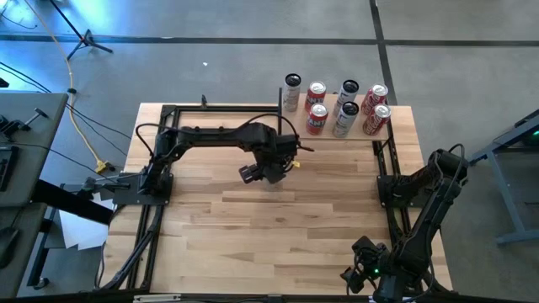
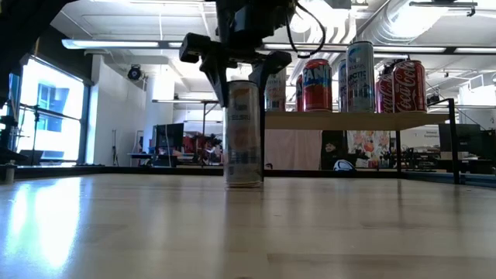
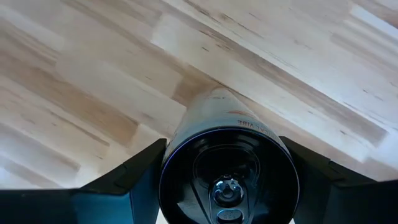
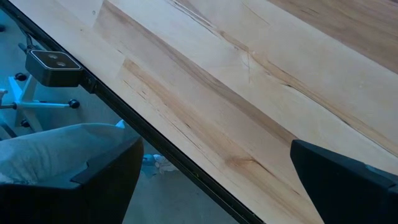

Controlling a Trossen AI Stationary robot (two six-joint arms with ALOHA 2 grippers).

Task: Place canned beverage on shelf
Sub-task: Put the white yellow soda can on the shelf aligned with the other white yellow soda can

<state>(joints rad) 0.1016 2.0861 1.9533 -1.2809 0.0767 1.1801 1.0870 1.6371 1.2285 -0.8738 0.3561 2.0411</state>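
Note:
A tall pale beverage can (image 2: 243, 139) stands upright at the middle of the table, base on the wood. My left gripper (image 2: 236, 77) hangs over it, pointing down, shut on its top end; the high view shows the gripper (image 1: 268, 174) covering the can. The shelf (image 2: 349, 120), a pale board on thin black uprights, stands at the far right and carries several cans (image 1: 345, 108). My right gripper (image 4: 224, 186) waits open above the table's near right edge (image 1: 364, 268), holding nothing. My left gripper pinches the can between its two fingers (image 3: 140, 177), one on each side of the upper wall (image 3: 171, 168) just below the rim. The fingers come from above, pointing down. The can stays upright with its base (image 2: 243, 184) on the table.
Bare plank tabletop (image 1: 278, 236) lies all around the can. Black frame rails run along the left (image 1: 147, 227) and right (image 1: 389, 210) sides. The shelf's cans stand in two rows, red and silver ones, with one dark-topped can (image 1: 292, 91) at the shelf's left end.

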